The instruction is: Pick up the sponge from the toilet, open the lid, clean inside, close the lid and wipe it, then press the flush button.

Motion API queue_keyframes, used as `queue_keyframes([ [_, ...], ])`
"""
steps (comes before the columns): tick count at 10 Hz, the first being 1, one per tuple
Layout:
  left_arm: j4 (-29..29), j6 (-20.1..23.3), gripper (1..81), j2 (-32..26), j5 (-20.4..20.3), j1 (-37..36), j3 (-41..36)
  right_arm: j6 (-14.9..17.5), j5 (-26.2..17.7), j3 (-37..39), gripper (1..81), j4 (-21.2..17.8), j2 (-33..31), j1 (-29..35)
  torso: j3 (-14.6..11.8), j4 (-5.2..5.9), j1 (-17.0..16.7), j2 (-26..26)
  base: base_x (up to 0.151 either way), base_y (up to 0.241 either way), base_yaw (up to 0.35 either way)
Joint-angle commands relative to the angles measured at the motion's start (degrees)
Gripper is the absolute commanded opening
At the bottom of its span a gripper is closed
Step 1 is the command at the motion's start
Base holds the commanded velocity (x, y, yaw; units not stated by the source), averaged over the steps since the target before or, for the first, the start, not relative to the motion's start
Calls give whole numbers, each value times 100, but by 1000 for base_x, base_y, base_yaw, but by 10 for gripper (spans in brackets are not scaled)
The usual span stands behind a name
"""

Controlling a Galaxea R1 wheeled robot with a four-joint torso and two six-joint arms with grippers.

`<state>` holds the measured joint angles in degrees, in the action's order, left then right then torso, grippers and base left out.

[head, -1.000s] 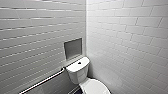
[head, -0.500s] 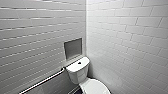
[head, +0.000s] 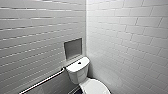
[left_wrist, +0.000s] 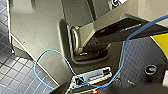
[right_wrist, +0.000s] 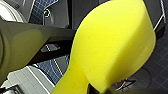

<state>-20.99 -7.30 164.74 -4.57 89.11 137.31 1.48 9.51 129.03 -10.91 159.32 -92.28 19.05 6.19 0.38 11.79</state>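
The white toilet (head: 78,71) stands low in the head view, in the corner of two tiled walls. Its boxy tank carries the small dark flush button (head: 79,62) on top. In front of the tank the oval lid (head: 96,87) lies down over the bowl. The yellow sponge (right_wrist: 112,47) looms large in the right wrist view, pinched narrow at one end where my right gripper (right_wrist: 86,85) is shut on it. A strip of the same yellow (left_wrist: 161,43) shows at the edge of the left wrist view. I see nothing in the left gripper.
A metal grab rail (head: 42,81) runs along the left wall beside the tank. A grey recessed niche (head: 73,48) sits in the wall above the tank. The right wall stands close to the bowl. Dark small-tiled floor (left_wrist: 15,72) and a blue cable (left_wrist: 40,62) lie under the robot's body.
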Motion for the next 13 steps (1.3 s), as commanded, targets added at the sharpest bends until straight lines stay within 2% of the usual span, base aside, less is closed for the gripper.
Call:
queue_keyframes([
  [1, 25, 36, 811, -29, 203, -117, -108, 28, -247, -159, 10, -34, -284, 30, 0, 0, 0, 0, 0, 0, 0],
  [4, 34, 36, 811, -38, 97, -117, -108, 20, -239, -142, 10, -60, -275, 21, 0, 0, 0, 0, 0, 0, 0],
  [13, 25, 36, 811, -29, 88, -117, -108, 2, -186, -63, 10, -87, -249, -58, -2, 0, -11, 0, 93, 0, 0],
])
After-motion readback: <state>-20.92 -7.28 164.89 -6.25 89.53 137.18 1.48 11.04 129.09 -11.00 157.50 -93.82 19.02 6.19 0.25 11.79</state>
